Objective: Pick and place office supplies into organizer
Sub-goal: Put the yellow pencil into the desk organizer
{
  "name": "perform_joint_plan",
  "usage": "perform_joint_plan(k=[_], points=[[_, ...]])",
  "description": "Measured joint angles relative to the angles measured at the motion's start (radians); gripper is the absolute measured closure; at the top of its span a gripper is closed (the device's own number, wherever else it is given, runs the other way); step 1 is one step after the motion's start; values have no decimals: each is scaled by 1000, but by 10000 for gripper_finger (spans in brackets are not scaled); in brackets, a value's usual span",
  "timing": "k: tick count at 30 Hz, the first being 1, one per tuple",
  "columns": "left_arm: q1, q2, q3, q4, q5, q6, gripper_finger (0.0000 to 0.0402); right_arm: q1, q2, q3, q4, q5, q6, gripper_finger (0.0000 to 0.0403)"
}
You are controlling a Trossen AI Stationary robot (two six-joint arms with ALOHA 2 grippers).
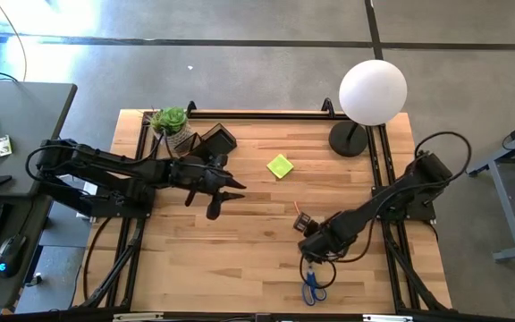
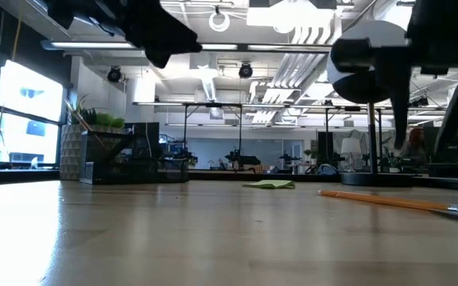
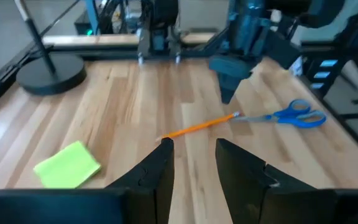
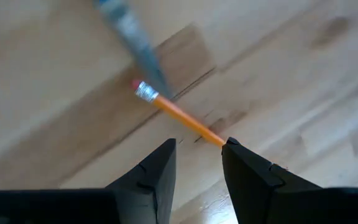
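An orange pencil [image 4: 179,115] lies flat on the wooden table, its eraser end [image 4: 145,92] next to the blue-handled scissors [image 1: 313,286]. My right gripper [image 4: 197,149] hangs open just above the pencil, pointing steeply down; in the low view its fingers [image 2: 400,103] end clear of the pencil [image 2: 396,202]. My left gripper [image 3: 194,152] is open and empty over the table's middle left [image 1: 229,195], facing the pencil [image 3: 197,127] and scissors [image 3: 297,115]. The yellow-green sticky pad [image 1: 280,165] lies flat farther back. The dark organizer [image 1: 215,139] stands at the back left.
A white globe lamp [image 1: 373,91] on a black round base [image 1: 349,139] stands at the back right. A small green potted plant [image 1: 170,121] sits beside the organizer. Bare wood lies at the front left of the table [image 1: 204,268].
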Motion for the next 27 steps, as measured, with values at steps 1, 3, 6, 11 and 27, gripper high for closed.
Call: perform_joint_plan(k=[1, 3, 6, 11, 27], points=[[0, 0, 0, -13, -10, 1, 295, 0, 16, 0, -7, 7, -45, 281], [1, 0, 0, -35, -29, 1, 295, 0, 41, 0, -6, 38, -126, 281], [1, 0, 0, -52, -46, 1, 296, -5, 56, 0, 12, 57, -223, 281], [0, 0, 0, -59, -49, -3, 296, -35, 58, 0, 50, -7, -294, 281], [-67, 22, -1, -41, -104, 80, 296, -81, 49, 44, 37, 17, 210, 281]])
